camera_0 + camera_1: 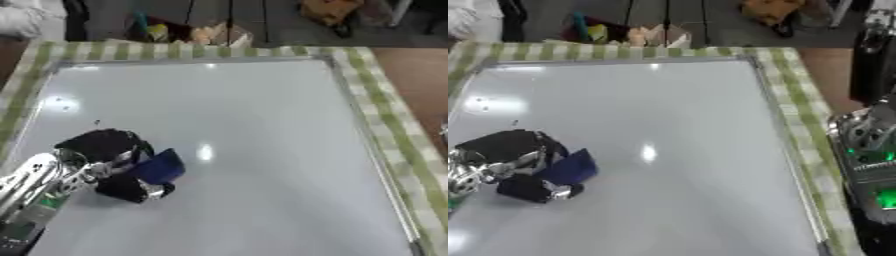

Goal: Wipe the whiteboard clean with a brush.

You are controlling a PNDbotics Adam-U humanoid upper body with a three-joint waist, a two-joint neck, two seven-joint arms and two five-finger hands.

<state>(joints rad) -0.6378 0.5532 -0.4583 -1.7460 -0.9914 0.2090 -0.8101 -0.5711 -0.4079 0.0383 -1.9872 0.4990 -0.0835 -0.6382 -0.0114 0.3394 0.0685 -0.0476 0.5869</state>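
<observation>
The whiteboard (262,115) lies flat on a checked tablecloth (385,115), which shows along its far and right edges. On the board, near its near-left corner, the left hand (101,160) holds the brush (159,167) against the surface. A small mark (96,121), perhaps leftover ink, sits just behind the hand. The right arm (868,165) shows beyond the cloth's right edge.

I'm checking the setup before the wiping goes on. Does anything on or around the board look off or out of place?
Nothing stands out. The whiteboard lies flat on the checked cloth, unmarked apart from a few small dark specks near its left side. The left robot hand holds the blue brush on the board.
</observation>
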